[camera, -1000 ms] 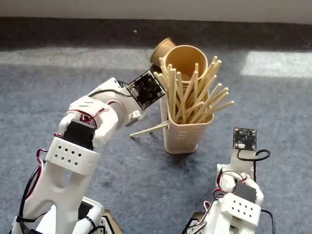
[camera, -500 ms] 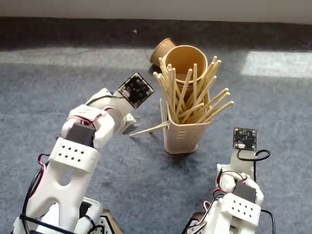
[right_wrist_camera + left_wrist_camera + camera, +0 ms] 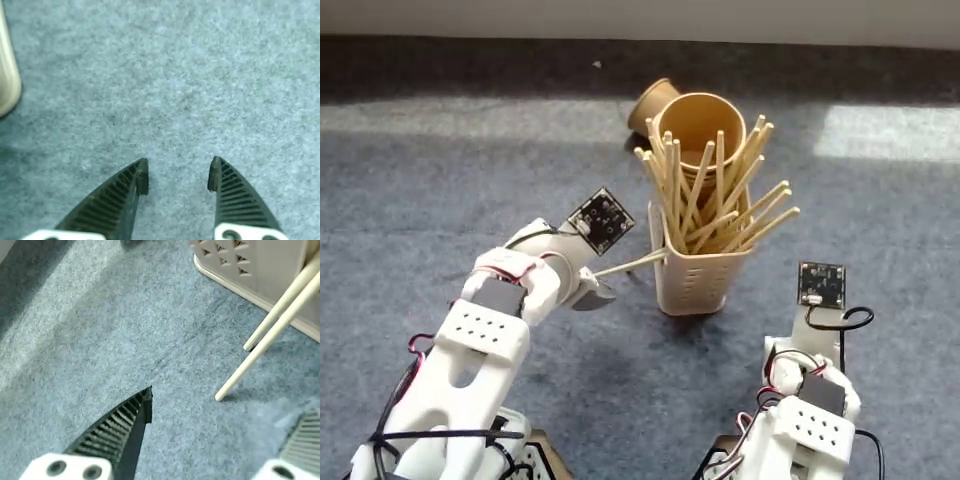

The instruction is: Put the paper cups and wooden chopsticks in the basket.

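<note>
A cream basket (image 3: 695,275) stands on the grey carpet with several wooden chopsticks (image 3: 705,200) in it. A paper cup (image 3: 705,125) sits at its far end, mouth up. A second cup (image 3: 653,103) lies tilted just behind; I cannot tell whether it is inside. Two chopsticks (image 3: 625,265) stick out of the basket's near-left side, tips on the carpet (image 3: 270,330). My left gripper (image 3: 592,292) is open beside those tips (image 3: 227,402), holding nothing. The right gripper (image 3: 177,175) is open over bare carpet, with the basket's edge (image 3: 7,75) off to one side.
A dark strip of floor (image 3: 470,65) runs along the far edge of the carpet. The right arm (image 3: 820,330) stands near the front right, apart from the basket. Bare carpet lies to the left and right of the basket.
The left arm has drawn back from above the basket and come down to the carpet at its near-left side. The chopsticks in the basket shifted a little. The right arm kept still.
</note>
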